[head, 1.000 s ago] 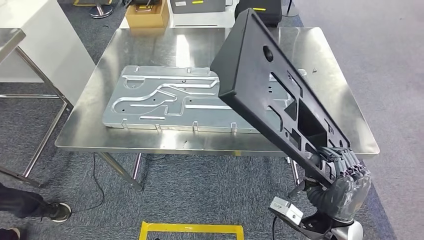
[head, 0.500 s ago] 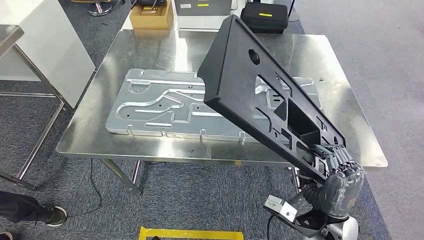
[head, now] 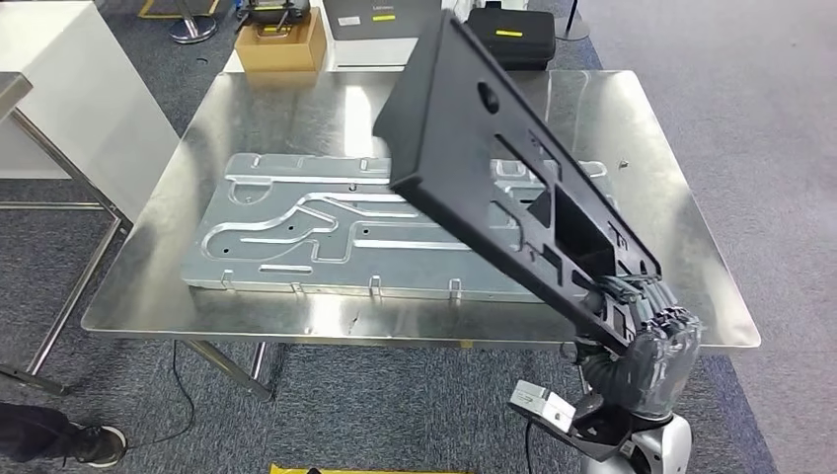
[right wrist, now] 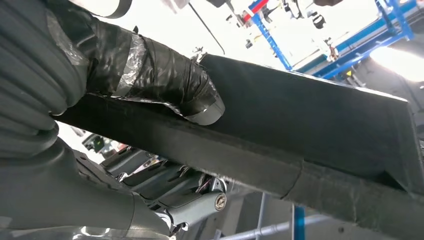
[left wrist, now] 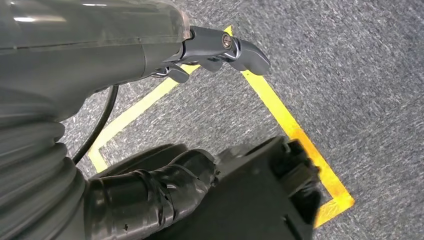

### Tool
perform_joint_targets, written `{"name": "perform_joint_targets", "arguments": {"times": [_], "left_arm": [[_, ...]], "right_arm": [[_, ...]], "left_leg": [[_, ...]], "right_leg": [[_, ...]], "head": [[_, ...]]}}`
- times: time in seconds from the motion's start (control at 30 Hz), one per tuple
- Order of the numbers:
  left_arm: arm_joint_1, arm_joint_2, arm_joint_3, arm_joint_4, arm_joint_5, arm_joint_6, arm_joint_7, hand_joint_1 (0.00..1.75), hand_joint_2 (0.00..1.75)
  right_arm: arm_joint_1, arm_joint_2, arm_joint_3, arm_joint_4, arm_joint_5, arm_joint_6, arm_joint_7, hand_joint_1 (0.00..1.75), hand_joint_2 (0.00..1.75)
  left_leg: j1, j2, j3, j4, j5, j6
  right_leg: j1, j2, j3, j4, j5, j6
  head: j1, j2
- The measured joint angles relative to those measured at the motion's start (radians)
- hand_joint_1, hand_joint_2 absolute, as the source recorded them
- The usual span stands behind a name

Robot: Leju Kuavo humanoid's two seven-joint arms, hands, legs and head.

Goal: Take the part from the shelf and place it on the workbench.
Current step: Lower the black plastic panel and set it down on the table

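Black plastic, long and flat with many cut-outs, the part (head: pixel 494 168) slants up from the right hand (head: pixel 646 341) at about 5 o'clock in the head view toward its far end at 12 o'clock, held clear above the steel workbench (head: pixel 296 99). The right hand grips the part's lower end, fingers (head: pixel 642 296) curled over its edge; in the right wrist view a taped thumb (right wrist: pixel 165 80) presses on the part's dark face (right wrist: pixel 310 115).

On the workbench lies a pressed metal sheet (head: pixel 296 222), flat, its right portion hidden behind the part. Beyond the bench at 12 o'clock stand a cardboard box (head: pixel 281 44) and a black case (head: pixel 511 38); at 7 o'clock a person's shoe (head: pixel 94 446) rests on the grey carpet.

Since half a second ago the whole head view has shifted: the bench now sits lower and wider in the picture, its near edge closer to the bottom, which is camera movement. The part's upper end stands a little higher and further left than before, with the same grip at its foot.

The left hand (left wrist: pixel 215 47) hangs over carpet and yellow floor tape (left wrist: pixel 295 135), holding nothing, its fingers standing well apart from the thumb.
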Motion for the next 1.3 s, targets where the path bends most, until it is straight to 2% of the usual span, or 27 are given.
{"name": "perform_joint_targets", "arguments": {"times": [0.07, 0.1, 0.13, 0.23, 0.3, 0.33, 0.4, 0.43, 0.47, 0.5, 0.57, 0.6, 0.63, 0.67, 0.77, 0.8, 0.87, 0.93, 0.97, 1.0, 1.07, 1.1, 1.13, 1.17, 1.23, 1.3], "left_arm": [[0.0, 0.0, 0.0, 0.0, 0.0, 0.0, 0.002, 0.0, 1.75], [0.0, 0.0, -0.001, 0.0, 0.0, 0.0, 0.002, 0.0, 1.75], [-0.002, 0.0, -0.001, 0.0, 0.0, 0.0, 0.003, 0.0, 1.75], [-0.006, -0.001, -0.003, 0.0, 0.003, 0.003, 0.009, 0.0, 1.75], [-0.006, -0.001, -0.003, 0.0, 0.004, 0.015, 0.017, 0.0, 1.75], [-0.007, -0.002, -0.004, 0.0, 0.004, 0.023, 0.021, 0.0, 1.75], [-0.009, -0.003, -0.004, 0.0, 0.005, 0.033, 0.027, 0.0, 1.75], [-0.009, -0.003, -0.004, 0.0, 0.006, 0.032, 0.027, 0.0, 1.75], [-0.009, -0.003, -0.004, 0.0, 0.008, 0.028, 0.025, 0.0, 1.75], [-0.009, -0.003, -0.004, 0.0, 0.009, 0.023, 0.023, 0.0, 1.75], [-0.008, -0.005, -0.004, 0.0, 0.011, 0.012, 0.017, 0.0, 1.75], [-0.009, -0.006, -0.004, 0.0, 0.012, 0.008, 0.013, 0.0, 1.75], [-0.009, -0.006, -0.004, 0.0, 0.012, 0.004, 0.01, 0.0, 1.75], [-0.01, -0.007, -0.005, 0.0, 0.011, 0.002, 0.006, 0.0, 1.75], [-0.011, -0.007, -0.007, 0.0, 0.006, -0.008, -0.001, 0.0, 1.75], [-0.012, -0.007, -0.008, 0.0, 0.005, -0.011, -0.002, 0.0, 1.75], [-0.012, -0.007, -0.012, 0.0, 0.003, -0.015, -0.002, 0.0, 1.75], [-0.011, -0.007, -0.014, 0.0, 0.003, -0.014, 0.003, 0.0, 0.87], [-0.011, -0.007, -0.014, 0.0, 0.003, -0.013, 0.007, 0.0, 0.44], [-0.011, -0.007, -0.015, 0.0, 0.003, -0.011, 0.012, 0.0, 0.0], [-0.013, -0.007, -0.018, 0.0, 0.0, -0.009, 0.022, 0.0, 0.0], [-0.016, -0.007, -0.021, 0.0, -0.003, -0.008, 0.028, 0.0, 0.0], [-0.019, -0.007, -0.023, 0.0, -0.007, -0.007, 0.035, 0.0, 0.0], [-0.023, -0.008, -0.026, 0.0, -0.011, -0.006, 0.04, 0.0, 0.0], [-0.028, -0.009, -0.034, 0.0, -0.019, -0.006, 0.051, 0.0, 0.0], [-0.033, -0.01, -0.043, 0.0, -0.027, -0.006, 0.058, 0.0, 0.0]], "right_arm": [[-0.011, 0.0, 0.019, 0.008, 0.006, 0.0, 0.007, 1.75, 1.75], [-0.018, 0.0, 0.028, 0.012, 0.008, 0.0, 0.01, 1.75, 1.75], [-0.024, 0.0, 0.035, 0.016, 0.009, 0.0, 0.012, 1.75, 1.75], [-0.035, -0.001, 0.052, 0.026, 0.011, 0.0, 0.019, 1.75, 1.75], [-0.04, -0.001, 0.062, 0.031, 0.015, 0.0, 0.025, 1.75, 1.75], [-0.042, -0.002, 0.066, 0.033, 0.018, 0.0, 0.028, 1.75, 1.75], [-0.043, -0.002, 0.071, 0.037, 0.022, 0.0, 0.033, 1.75, 1.75], [-0.043, -0.003, 0.073, 0.041, 0.023, 0.0, 0.035, 1.75, 1.75], [-0.042, -0.003, 0.075, 0.044, 0.024, 0.0, 0.036, 1.75, 1.75], [-0.042, -0.003, 0.076, 0.046, 0.024, 0.0, 0.037, 1.75, 1.75], [-0.044, -0.004, 0.079, 0.048, 0.024, 0.0, 0.037, 1.75, 1.75], [-0.045, -0.004, 0.082, 0.049, 0.024, 0.0, 0.037, 1.75, 1.75], [-0.047, -0.004, 0.086, 0.05, 0.023, 0.0, 0.037, 1.75, 1.75], [-0.048, -0.004, 0.089, 0.052, 0.022, 0.0, 0.038, 1.75, 1.75], [-0.054, -0.004, 0.096, 0.058, 0.02, 0.0, 0.041, 1.75, 1.75], [-0.059, -0.005, 0.099, 0.06, 0.019, 0.0, 0.043, 1.75, 1.75], [-0.071, -0.005, 0.108, 0.066, 0.019, 0.0, 0.049, 1.75, 1.75], [-0.083, -0.005, 0.116, 0.075, 0.024, 0.0, 0.057, 1.75, 1.75], [-0.087, -0.005, 0.12, 0.08, 0.033, 0.0, 0.063, 1.75, 1.75], [-0.093, -0.005, 0.123, 0.085, 0.047, 0.0, 0.071, 1.75, 1.75], [-0.112, -0.005, 0.129, 0.098, 0.099, 0.0, 0.094, 1.75, 1.75], [-0.127, -0.005, 0.132, 0.106, 0.14, 0.0, 0.109, 1.75, 1.75], [-0.144, -0.005, 0.134, 0.116, 0.186, 0.0, 0.126, 1.75, 1.75], [-0.162, -0.005, 0.137, 0.128, 0.235, 0.0, 0.143, 1.75, 1.75], [-0.199, -0.003, 0.143, 0.158, 0.333, 0.0, 0.178, 1.75, 1.75], [-0.238, -0.002, 0.152, 0.191, 0.429, 0.0, 0.214, 1.75, 1.75]], "left_leg": [[-0.002, -0.001, 0.038, -0.127, 0.094, 0.008], [-0.004, -0.001, 0.059, -0.185, 0.122, 0.011], [-0.006, -0.002, 0.071, -0.218, 0.131, 0.014], [-0.008, -0.003, 0.083, -0.244, 0.124, 0.026], [-0.004, -0.004, 0.093, -0.257, 0.124, 0.037], [-0.003, -0.003, 0.098, -0.261, 0.124, 0.043], [-0.004, -0.003, 0.103, -0.262, 0.117, 0.05], [-0.004, -0.003, 0.105, -0.262, 0.114, 0.051], [-0.005, -0.004, 0.11, -0.262, 0.11, 0.051], [-0.005, -0.005, 0.116, -0.261, 0.105, 0.05], [-0.005, -0.006, 0.13, -0.26, 0.094, 0.046], [-0.007, -0.006, 0.135, -0.258, 0.088, 0.042], [-0.008, -0.006, 0.138, -0.257, 0.085, 0.038], [-0.009, -0.006, 0.138, -0.258, 0.083, 0.033], [-0.009, -0.005, 0.137, -0.253, 0.072, 0.017], [-0.009, -0.005, 0.129, -0.23, 0.057, 0.013], [-0.006, -0.004, 0.081, -0.126, 0.003, 0.005], [-0.003, -0.004, 0.013, 0.001, -0.042, 0.001], [-0.001, -0.004, -0.005, 0.027, -0.04, -0.001], [0.0, -0.004, -0.005, 0.012, -0.016, -0.001], [0.003, -0.004, 0.045, -0.112, 0.065, 0.001], [0.002, -0.004, 0.075, -0.18, 0.093, 0.003], [0.001, -0.004, 0.095, -0.225, 0.108, 0.005], [-0.001, -0.005, 0.104, -0.247, 0.11, 0.008], [-0.002, -0.006, 0.106, -0.255, 0.109, 0.017], [0.001, -0.005, 0.109, -0.264, 0.114, 0.029]], "right_leg": [[0.002, 0.002, 0.021, 0.001, -0.017, 0.004], [0.003, 0.003, 0.027, 0.002, -0.025, 0.008], [0.005, 0.003, 0.029, 0.002, -0.031, 0.013], [0.003, 0.002, 0.034, -0.003, -0.039, 0.028], [0.001, 0.001, 0.02, 0.034, -0.062, 0.037], [0.0, 0.0, -0.004, 0.081, -0.086, 0.041], [-0.001, 0.0, -0.082, 0.212, -0.135, 0.046], [-0.001, 0.0, -0.117, 0.26, -0.141, 0.048], [-0.001, 0.0, -0.138, 0.276, -0.128, 0.049], [-0.001, -0.001, -0.138, 0.253, -0.094, 0.048], [-0.001, -0.001, -0.094, 0.129, -0.007, 0.043], [0.002, -0.001, -0.07, 0.069, 0.02, 0.04], [0.004, -0.001, -0.055, 0.03, 0.033, 0.036], [0.007, -0.001, -0.049, 0.016, 0.032, 0.032], [0.004, 0.001, -0.045, 0.006, 0.034, 0.017], [0.001, 0.001, -0.043, 0.002, 0.035, 0.011], [0.0, -0.001, -0.038, -0.002, 0.034, 0.002], [0.001, -0.002, -0.036, -0.002, 0.031, -0.003], [0.002, -0.002, -0.035, -0.002, 0.029, -0.003], [0.002, -0.002, -0.032, -0.001, 0.027, -0.003], [0.002, 0.0, -0.025, 0.0, 0.022, 0.001], [0.003, 0.001, -0.023, 0.002, 0.019, 0.004], [0.004, 0.002, -0.023, 0.003, 0.018, 0.008], [0.005, 0.003, -0.024, 0.003, 0.017, 0.013], [0.006, 0.003, -0.026, 0.001, 0.018, 0.023], [0.005, 0.002, -0.036, 0.023, 0.002, 0.032]], "head": [[0.0, 0.0], [0.0, 0.0], [0.0, 0.0], [-0.001, 0.0], [0.0, 0.0], [0.0, 0.0], [0.0, 0.0], [0.0, 0.0], [0.0, 0.0], [0.0, 0.0], [0.0, 0.0], [0.0, 0.0], [0.0, 0.0], [0.0, 0.0], [-0.001, 0.0], [-0.001, 0.0], [-0.001, 0.0], [-0.002, 0.0], [-0.002, 0.0], [-0.002, 0.0], [-0.002, 0.0], [-0.002, 0.0], [-0.001, 0.0], [-0.001, 0.0], [-0.001, 0.0], [0.0, 0.0]]}}
